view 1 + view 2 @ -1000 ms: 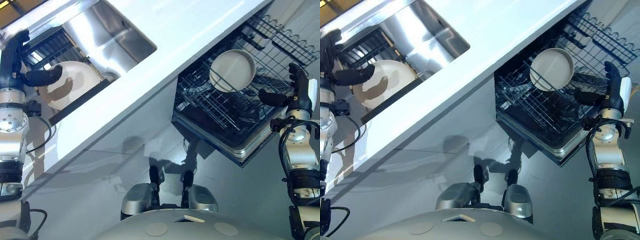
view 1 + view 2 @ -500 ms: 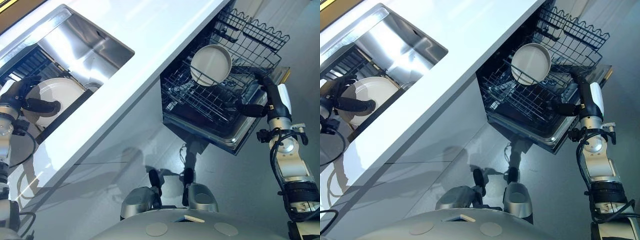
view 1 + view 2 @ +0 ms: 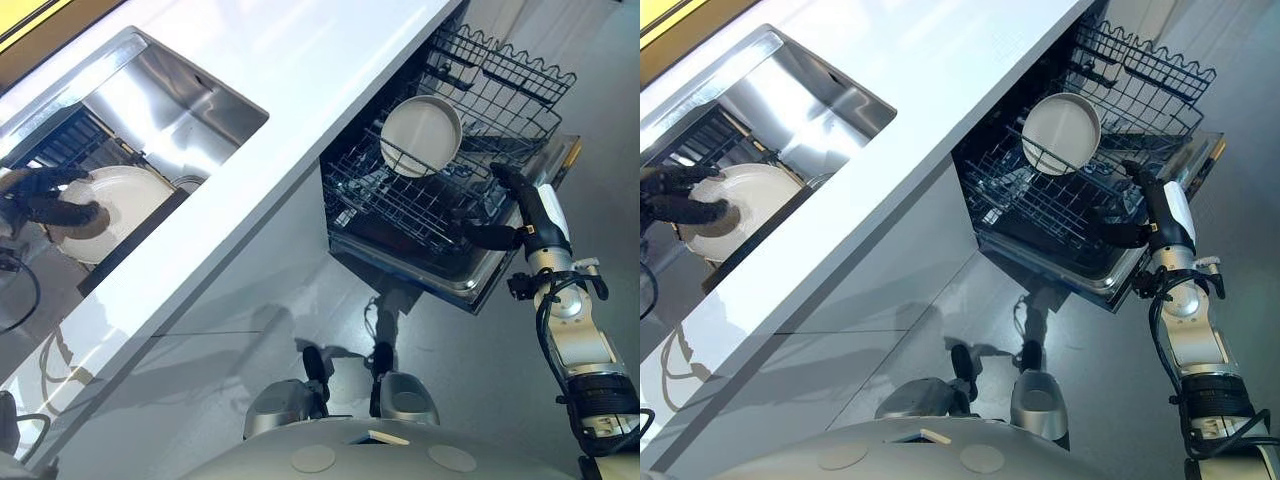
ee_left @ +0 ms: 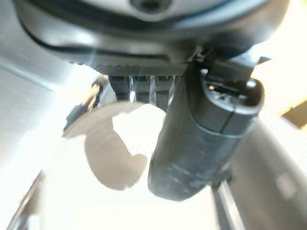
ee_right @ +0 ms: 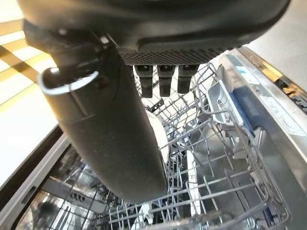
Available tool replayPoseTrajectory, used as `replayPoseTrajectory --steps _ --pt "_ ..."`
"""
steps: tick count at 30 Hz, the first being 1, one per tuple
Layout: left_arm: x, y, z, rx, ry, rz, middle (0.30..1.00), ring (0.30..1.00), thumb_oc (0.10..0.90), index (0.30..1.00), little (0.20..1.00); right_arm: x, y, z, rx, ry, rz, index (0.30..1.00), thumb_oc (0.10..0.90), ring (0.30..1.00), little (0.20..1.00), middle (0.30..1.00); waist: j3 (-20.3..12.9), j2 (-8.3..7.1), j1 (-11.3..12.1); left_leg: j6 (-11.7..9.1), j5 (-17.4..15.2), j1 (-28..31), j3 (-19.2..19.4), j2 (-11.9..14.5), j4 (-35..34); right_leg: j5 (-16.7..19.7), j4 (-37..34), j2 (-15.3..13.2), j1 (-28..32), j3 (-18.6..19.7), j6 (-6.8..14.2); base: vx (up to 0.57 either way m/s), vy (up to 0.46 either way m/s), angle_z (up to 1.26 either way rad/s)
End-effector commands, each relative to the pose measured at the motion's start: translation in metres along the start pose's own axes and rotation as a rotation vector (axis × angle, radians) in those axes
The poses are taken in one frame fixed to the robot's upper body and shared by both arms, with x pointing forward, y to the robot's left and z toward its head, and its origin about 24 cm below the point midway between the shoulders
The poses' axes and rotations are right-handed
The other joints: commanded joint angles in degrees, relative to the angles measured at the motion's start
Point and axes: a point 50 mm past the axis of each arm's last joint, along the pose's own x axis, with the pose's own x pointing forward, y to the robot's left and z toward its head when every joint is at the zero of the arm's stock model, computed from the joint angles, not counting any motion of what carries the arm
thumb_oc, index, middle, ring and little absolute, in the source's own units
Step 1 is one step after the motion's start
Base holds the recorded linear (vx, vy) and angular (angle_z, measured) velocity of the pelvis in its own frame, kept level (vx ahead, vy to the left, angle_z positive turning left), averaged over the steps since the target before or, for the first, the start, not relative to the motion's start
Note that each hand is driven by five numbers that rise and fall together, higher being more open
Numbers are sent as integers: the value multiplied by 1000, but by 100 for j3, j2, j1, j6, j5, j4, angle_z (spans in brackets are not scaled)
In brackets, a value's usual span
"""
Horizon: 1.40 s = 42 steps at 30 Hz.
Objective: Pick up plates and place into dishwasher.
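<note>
A white plate [image 3: 115, 195] leans in a black rack [image 3: 60, 140] inside the sink. My left hand [image 3: 62, 212] is at the plate's left rim, open. Its thumb [image 4: 201, 139] lies across the plate's face [image 4: 115, 201] and its fingers reach past the rim. A second white plate [image 3: 420, 135] lies tilted, face up, in the pulled-out dishwasher rack [image 3: 390, 205]. My right hand [image 3: 530, 205] hovers at that rack's front right corner, open and holding nothing. Its thumb [image 5: 110, 129] points over the wires.
The steel sink [image 3: 175, 100] is set in a white counter [image 3: 330, 50]. The dishwasher door [image 3: 515, 265] hangs open below the rack. A second wire basket [image 3: 505, 80] sticks out above and behind it. Grey floor lies beneath.
The camera has shifted. My left hand has come down from above the sink rack to the plate's rim. My right hand sits lower and closer to the dishwasher rack's front.
</note>
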Motion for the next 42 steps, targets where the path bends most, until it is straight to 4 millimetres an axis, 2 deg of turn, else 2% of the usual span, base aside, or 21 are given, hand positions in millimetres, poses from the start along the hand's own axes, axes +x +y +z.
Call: replayPoseTrajectory --steps 1,3,5,12,15,17,18,19,24,28,32,37,42 --pt "2 -50 41 -94 -348 -290 300 300 100 300 200 14 -27 48 28 -270 -113 900 800 900 900 900 -527 121 -9 97 -899 -121 -53 -308 599 -428 941 -208 -403 -99 598 -24 -53 11" --pt "-5 -62 65 -177 -528 -326 300 300 100 300 200 14 -26 52 49 -290 -124 900 800 900 900 900 -571 106 34 84 -878 -108 -93 -293 576 -501 940 -193 -351 -131 585 -13 -89 8" --pt "-10 -69 79 -220 -624 -345 300 300 100 300 200 15 -25 56 70 -310 -128 900 800 900 900 900 -608 97 54 79 -877 -74 -118 -283 547 -537 959 -182 -330 -151 577 1 -89 6" --pt "-20 -75 107 -297 -815 -318 300 300 100 300 200 16 -26 73 151 -394 -129 900 800 900 900 900 -700 74 46 39 -837 22 -154 -205 452 -694 932 -59 -208 -151 467 5 -78 2" --pt "-23 -68 112 -332 -868 -216 300 300 100 300 200 15 -29 86 225 -460 -131 900 800 900 900 900 -742 51 27 -2 -816 89 -152 -143 391 -777 872 32 -120 -159 395 13 -123 5" --pt "-27 -61 112 -312 -900 -105 300 300 100 300 200 12 -31 93 288 -498 -131 900 800 900 900 900 -775 27 44 -39 -787 120 -172 -101 343 -826 788 96 -45 -194 338 7 -125 7" --pt "-30 -57 112 -377 -921 -54 300 300 100 300 200 11 -34 97 325 -519 -129 900 800 900 900 900 -790 5 56 -54 -768 130 -195 -87 318 -842 729 128 -1 -210 302 8 -133 6" --pt "-33 -55 110 -364 -939 30 300 300 100 300 200 9 -34 100 350 -537 -131 900 800 900 900 900 -808 -13 80 -78 -748 136 -223 -72 297 -847 674 158 39 -232 268 7 -144 9" --pt "-62 -46 107 -274 -1078 391 300 300 100 300 200 0 -43 117 480 -633 -159 900 800 900 900 900 -882 -124 193 -174 -672 131 -391 -18 228 -872 472 275 201 -348 140 -6 -138 15" --pt "-80 -54 115 -146 -1185 628 300 300 100 300 200 -4 -43 130 595 -698 -115 900 800 900 900 900 -918 -191 219 -221 -643 141 -497 12 187 -912 416 333 275 -405 60 -8 -106 12" --pt "-98 -65 128 -54 -1333 828 300 300 100 300 200 -10 -36 147 762 -771 35 900 800 900 900 900 -981 -258 209 -279 -624 143 -566 38 183 -951 387 384 338 -431 -21 -11 -102 8" --pt "-106 -80 147 37 -1458 964 300 300 100 300 200 -13 -30 171 779 -864 114 900 800 900 900 900 -1055 -310 184 -329 -649 151 -622 46 249 -985 379 424 402 -454 -88 -10 -83 10" --pt "-109 -94 162 81 -1543 976 300 300 100 300 200 -14 -25 193 810 -930 203 900 800 900 900 900 -1110 -331 157 -360 -684 186 -645 40 303 -983 348 468 468 -436 -117 0 -54 4"
